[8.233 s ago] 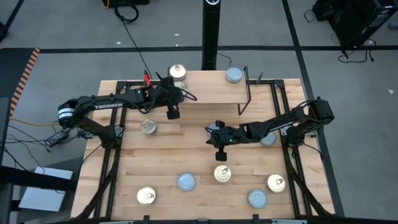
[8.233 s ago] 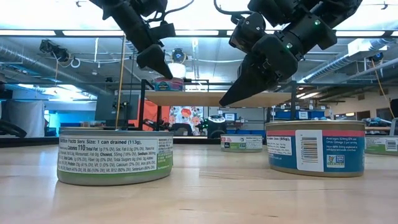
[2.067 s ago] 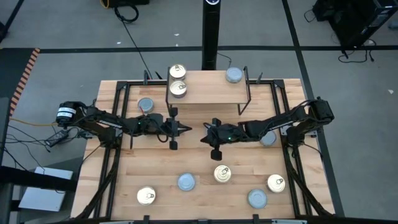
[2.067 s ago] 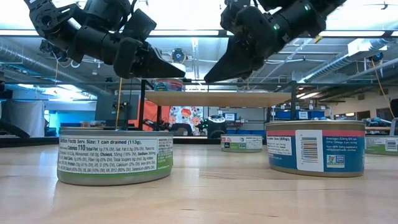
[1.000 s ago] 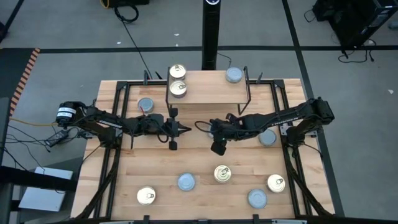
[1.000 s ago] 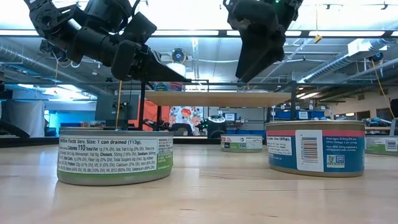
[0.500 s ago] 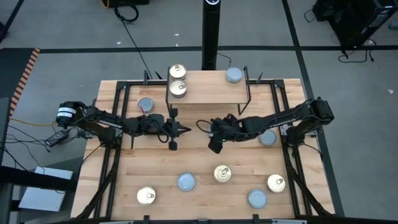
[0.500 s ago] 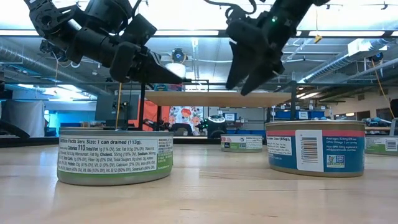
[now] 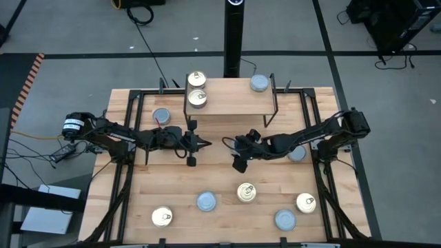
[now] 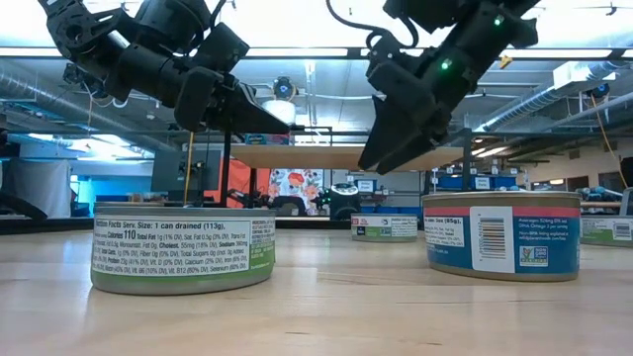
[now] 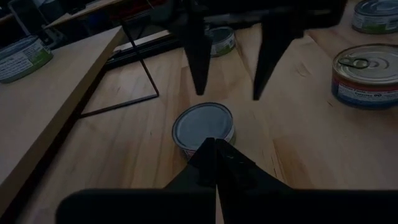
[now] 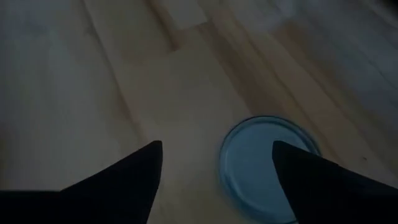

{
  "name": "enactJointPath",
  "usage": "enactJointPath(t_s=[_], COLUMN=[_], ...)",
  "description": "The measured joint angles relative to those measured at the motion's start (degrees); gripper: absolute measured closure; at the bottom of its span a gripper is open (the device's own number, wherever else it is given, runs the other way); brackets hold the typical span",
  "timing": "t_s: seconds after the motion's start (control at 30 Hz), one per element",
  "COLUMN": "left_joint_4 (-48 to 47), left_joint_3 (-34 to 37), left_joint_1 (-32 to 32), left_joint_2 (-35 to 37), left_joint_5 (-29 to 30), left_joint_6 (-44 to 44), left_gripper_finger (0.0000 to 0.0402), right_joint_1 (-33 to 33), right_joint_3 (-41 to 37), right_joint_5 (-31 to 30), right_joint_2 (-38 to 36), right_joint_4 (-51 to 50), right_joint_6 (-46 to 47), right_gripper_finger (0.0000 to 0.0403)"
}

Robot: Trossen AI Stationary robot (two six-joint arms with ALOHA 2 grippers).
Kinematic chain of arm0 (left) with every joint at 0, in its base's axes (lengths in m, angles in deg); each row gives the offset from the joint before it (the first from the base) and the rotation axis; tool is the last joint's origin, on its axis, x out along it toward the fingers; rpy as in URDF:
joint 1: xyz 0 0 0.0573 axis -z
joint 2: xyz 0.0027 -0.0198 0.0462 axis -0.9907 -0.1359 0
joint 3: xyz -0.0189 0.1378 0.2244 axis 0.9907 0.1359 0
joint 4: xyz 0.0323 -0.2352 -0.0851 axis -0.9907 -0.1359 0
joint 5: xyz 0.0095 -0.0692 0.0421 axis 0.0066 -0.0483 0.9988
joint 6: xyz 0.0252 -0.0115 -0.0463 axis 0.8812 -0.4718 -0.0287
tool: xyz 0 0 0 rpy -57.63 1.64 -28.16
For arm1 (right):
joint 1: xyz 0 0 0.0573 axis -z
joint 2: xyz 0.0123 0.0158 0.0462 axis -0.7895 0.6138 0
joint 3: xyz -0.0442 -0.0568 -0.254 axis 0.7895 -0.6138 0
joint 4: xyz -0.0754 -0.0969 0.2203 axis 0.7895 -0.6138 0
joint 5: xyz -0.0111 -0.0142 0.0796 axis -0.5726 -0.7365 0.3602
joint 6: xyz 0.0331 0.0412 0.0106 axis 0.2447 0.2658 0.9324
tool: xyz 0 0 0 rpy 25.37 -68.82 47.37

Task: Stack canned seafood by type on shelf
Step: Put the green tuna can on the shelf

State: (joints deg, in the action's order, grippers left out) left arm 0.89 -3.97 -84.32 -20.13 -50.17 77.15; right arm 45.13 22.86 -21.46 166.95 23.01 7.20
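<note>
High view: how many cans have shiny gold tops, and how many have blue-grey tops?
Gold-top tins: 5
Blue-grey-top tins: 6, two partly hidden under the right arm
Total: 11

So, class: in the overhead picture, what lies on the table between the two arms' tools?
A tin: the high view shows a partly hidden blue-grey top on the slatted wooden tabletop between the shut left tool and the open right tool.

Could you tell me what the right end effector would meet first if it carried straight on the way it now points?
Probably the blue-grey-topped tin, just ahead of the open right end effector, though depth is unclear.
</note>
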Motion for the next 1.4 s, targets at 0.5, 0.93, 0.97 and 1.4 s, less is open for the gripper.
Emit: enactJointPath(t_s=[0.5,0.93,0.97,1.4], left_joint_4=[-0.3,-0.4,-0.4,-2.1], left_joint_3=[0.0,0.0,0.0,0.0], left_joint_1=[0.0,0.0,0.0,0.0], left_joint_2=[0.0,0.0,0.0,0.0], left_joint_5=[0.0,0.0,0.0,0.0], left_joint_6=[-1.5,-2.8,-2.8,-3.0], left_gripper_finger=[0.0399,0.0399,0.0399,0.0399], right_joint_1=[9.8,13.5,13.2,9.3], right_joint_3=[-4.0,-7.9,-7.9,-5.4], right_joint_5=[3.9,11.4,12.3,15.4], right_joint_2=[0.0,0.0,0.0,-0.6], right_joint_4=[-1.8,1.2,1.3,1.5], right_joint_6=[8.7,10.4,10.4,10.1], right_gripper_finger=[0.0107,0.0216,0.0226,0.0273])
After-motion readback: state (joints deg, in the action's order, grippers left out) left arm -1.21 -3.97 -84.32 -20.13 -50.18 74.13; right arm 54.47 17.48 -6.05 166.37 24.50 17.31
